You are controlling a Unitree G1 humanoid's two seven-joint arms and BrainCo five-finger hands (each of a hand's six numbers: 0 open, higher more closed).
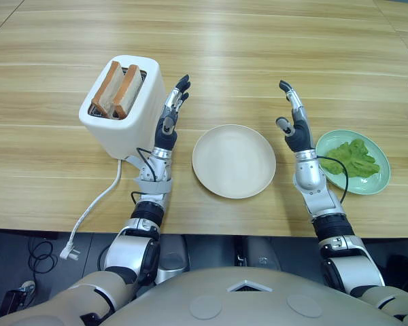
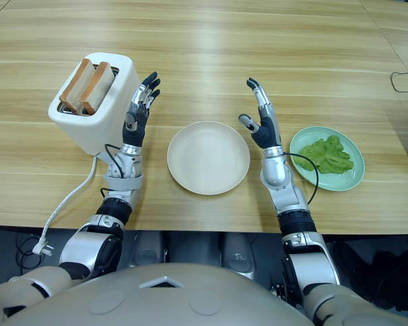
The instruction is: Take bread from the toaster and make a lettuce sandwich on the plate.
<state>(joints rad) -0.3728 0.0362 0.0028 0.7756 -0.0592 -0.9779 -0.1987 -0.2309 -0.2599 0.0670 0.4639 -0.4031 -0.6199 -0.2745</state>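
A white toaster (image 1: 126, 122) stands on the wooden table at the left with two slices of bread (image 1: 117, 89) sticking up from its slots. An empty cream plate (image 1: 234, 161) lies in the middle. A green dish (image 1: 381, 178) at the right holds lettuce (image 1: 353, 158). My left hand (image 1: 172, 112) is raised just right of the toaster, fingers straight and open, holding nothing. My right hand (image 1: 294, 119) is raised between the plate and the green dish, fingers extended and open, also empty.
The toaster's white power cord (image 1: 95, 210) runs down over the table's front edge to a plug (image 1: 69, 252). Bare wooden tabletop (image 1: 258, 47) stretches behind everything.
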